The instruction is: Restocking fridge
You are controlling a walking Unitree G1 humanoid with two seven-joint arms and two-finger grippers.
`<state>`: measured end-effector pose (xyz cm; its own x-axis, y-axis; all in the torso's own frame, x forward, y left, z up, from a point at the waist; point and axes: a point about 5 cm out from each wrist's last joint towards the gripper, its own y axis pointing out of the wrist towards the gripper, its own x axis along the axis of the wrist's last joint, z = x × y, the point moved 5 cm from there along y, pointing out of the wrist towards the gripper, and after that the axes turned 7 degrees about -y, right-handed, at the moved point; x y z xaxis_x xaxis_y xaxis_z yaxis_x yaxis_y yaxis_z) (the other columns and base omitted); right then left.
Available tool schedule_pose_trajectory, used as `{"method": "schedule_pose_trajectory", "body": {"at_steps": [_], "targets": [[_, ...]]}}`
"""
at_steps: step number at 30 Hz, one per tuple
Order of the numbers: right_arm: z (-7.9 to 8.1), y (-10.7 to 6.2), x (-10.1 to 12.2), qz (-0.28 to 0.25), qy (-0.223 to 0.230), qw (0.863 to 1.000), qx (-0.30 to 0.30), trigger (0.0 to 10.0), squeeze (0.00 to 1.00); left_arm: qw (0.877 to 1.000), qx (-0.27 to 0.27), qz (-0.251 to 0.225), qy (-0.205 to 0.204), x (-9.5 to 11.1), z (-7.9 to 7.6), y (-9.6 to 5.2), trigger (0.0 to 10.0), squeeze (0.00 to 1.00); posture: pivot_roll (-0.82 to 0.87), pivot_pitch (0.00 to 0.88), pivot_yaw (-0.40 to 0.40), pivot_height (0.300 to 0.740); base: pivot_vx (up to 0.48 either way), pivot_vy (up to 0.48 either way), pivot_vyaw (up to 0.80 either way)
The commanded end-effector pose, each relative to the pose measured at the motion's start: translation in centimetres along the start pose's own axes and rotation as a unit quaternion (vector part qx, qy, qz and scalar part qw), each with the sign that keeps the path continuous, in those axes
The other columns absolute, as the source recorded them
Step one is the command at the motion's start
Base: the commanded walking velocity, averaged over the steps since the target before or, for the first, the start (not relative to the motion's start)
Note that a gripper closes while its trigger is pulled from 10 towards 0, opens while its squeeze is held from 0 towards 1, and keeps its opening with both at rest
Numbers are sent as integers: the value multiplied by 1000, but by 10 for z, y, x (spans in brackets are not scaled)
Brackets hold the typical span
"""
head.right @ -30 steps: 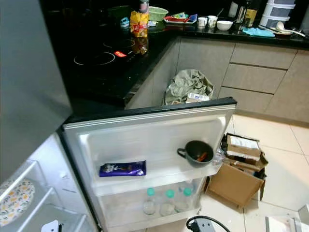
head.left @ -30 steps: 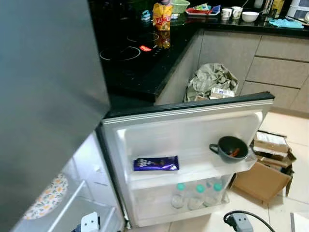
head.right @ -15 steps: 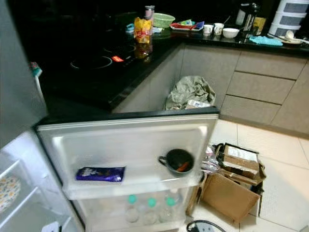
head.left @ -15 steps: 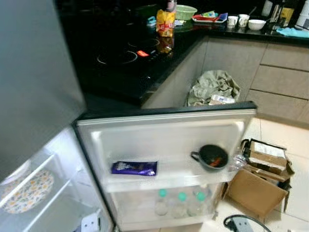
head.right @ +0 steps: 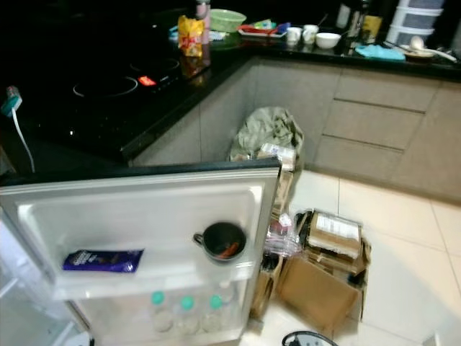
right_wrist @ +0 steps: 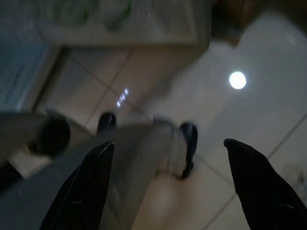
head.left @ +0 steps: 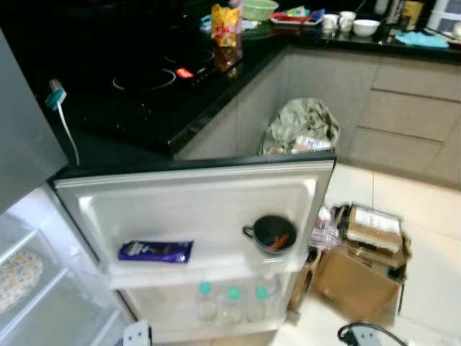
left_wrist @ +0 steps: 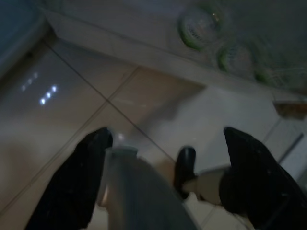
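The small fridge stands open, its white door [head.left: 194, 194] swung toward me. On the door's upper shelf lie a purple chocolate bar [head.left: 155, 251] and a dark cup [head.left: 274, 233] with something orange inside. Three teal-capped bottles [head.left: 232, 303] stand in the lower door shelf. A patterned plate [head.left: 18, 277] rests on a shelf inside the fridge at the left. Both arms hang low over the tiled floor. My left gripper [left_wrist: 165, 177] is open with nothing in it, and my right gripper [right_wrist: 170, 187] is likewise open and holds nothing.
A black counter with a hob [head.left: 144, 79] runs behind the door, with a yellow packet [head.left: 225, 16] and dishes further back. A stuffed bag [head.left: 302, 126] and open cardboard boxes [head.left: 360, 267] sit on the floor to the right. Parts of my own arms show at the bottom edge.
The whole picture has shifted left as the camera turned, so more floor and cabinets show on the right. The fridge door and its contents have not moved.
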<state>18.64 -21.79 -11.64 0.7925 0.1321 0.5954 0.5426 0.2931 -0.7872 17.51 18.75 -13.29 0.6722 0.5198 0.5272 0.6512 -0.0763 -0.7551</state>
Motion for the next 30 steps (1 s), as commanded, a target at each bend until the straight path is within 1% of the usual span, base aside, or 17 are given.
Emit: {"method": "schedule_pose_trajectory", "body": {"at_steps": [1, 8, 16, 21, 30], "targets": [[6, 2, 1, -6, 7, 1000, 9, 10000, 0, 1000, 3, -3, 2, 4, 2, 0, 10000, 0, -134, 0, 10, 740, 0, -480, 800], [10, 3, -4, -1, 7, 1000, 16, 10000, 0, 1000, 3, -1, 1, 2, 2, 0, 10000, 0, -134, 0, 10, 740, 0, -460, 800], [10, 3, -4, -2, 11, 1000, 16, 10000, 0, 1000, 2, -2, 2, 3, 1, 0, 10000, 0, -136, 0, 11, 740, 0, -453, 800], [4, 2, -3, -1, 18, 1000, -6, 10000, 0, 1000, 1, 0, 2, 2, 2, 0, 10000, 0, -137, 0, 12, 740, 0, -467, 0], [4, 2, -6, 5, 15, 1000, -11, 10000, 0, 1000, -2, -1, 2, 3, 0, 1, 10000, 0, -137, 0, 12, 740, 0, -469, 0]]}}
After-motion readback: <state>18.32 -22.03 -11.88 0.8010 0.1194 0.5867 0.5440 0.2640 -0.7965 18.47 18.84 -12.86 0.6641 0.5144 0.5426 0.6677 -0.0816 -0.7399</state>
